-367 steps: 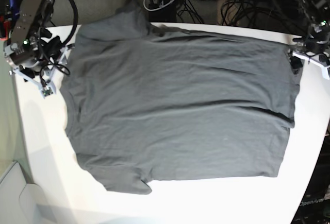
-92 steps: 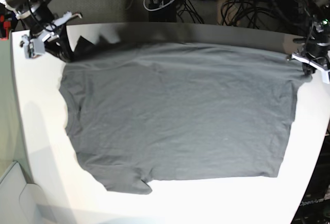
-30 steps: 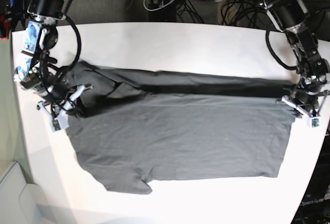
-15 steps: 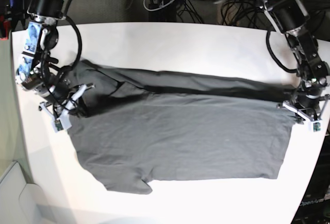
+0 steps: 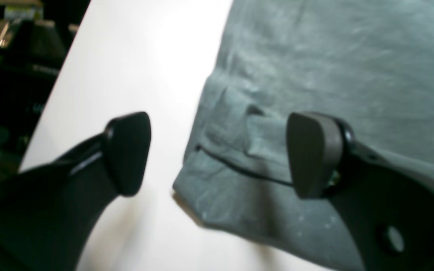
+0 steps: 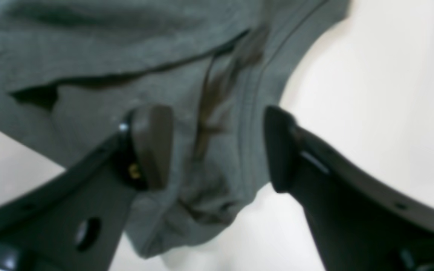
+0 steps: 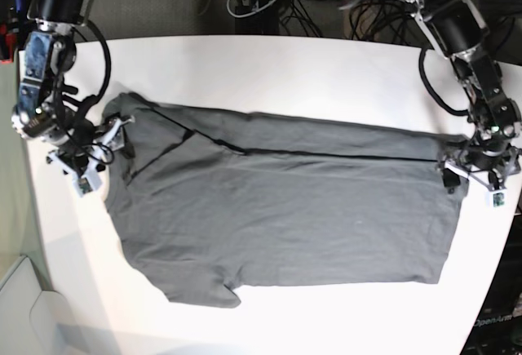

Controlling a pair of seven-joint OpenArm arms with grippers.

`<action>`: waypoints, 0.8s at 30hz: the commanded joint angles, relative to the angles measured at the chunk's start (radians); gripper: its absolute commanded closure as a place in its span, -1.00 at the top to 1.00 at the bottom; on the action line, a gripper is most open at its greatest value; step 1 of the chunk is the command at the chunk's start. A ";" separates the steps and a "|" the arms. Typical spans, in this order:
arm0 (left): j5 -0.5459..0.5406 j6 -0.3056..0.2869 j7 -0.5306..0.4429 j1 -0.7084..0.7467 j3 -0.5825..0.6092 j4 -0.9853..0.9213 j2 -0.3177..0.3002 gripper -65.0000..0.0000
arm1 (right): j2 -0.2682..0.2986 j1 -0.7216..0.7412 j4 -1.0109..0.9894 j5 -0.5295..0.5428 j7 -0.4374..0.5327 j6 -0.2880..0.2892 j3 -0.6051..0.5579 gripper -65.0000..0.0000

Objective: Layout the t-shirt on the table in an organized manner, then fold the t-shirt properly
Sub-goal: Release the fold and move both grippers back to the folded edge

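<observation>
T-shirt (image 7: 285, 208) first: your dark grey shirt lies flat across the middle of the white table (image 7: 269, 65), its far part folded over onto the body so a dark crease line runs almost the full length of the cloth. One short sleeve sticks out toward the table's near edge, and the bare white top shows all round the shirt.

Look at your left hand (image 7: 471, 177), low over the hem end by the table's right edge. Its jaws stand wide apart with nothing gripped. In the left wrist view the left hand (image 5: 217, 154) straddles the folded corner of the cloth (image 5: 315, 56): one finger is over bare table (image 5: 134, 56), the other over fabric, and the doubled hem lies loose between them.

Your right hand (image 7: 102, 153) sits at the collar and sleeve end, by the table's left edge. It too is spread wide and holds nothing. In the right wrist view the right hand (image 6: 217, 146) is over a bunched, stitched edge of the shirt (image 6: 107, 45), which lies slack on the table (image 6: 371, 94) between the two fingers.
</observation>
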 commanded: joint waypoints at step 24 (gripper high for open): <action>-0.192 -0.004 -0.149 0.063 -0.100 -0.139 -0.058 0.71 | -0.084 -0.218 0.203 0.011 0.055 -0.001 0.125 0.27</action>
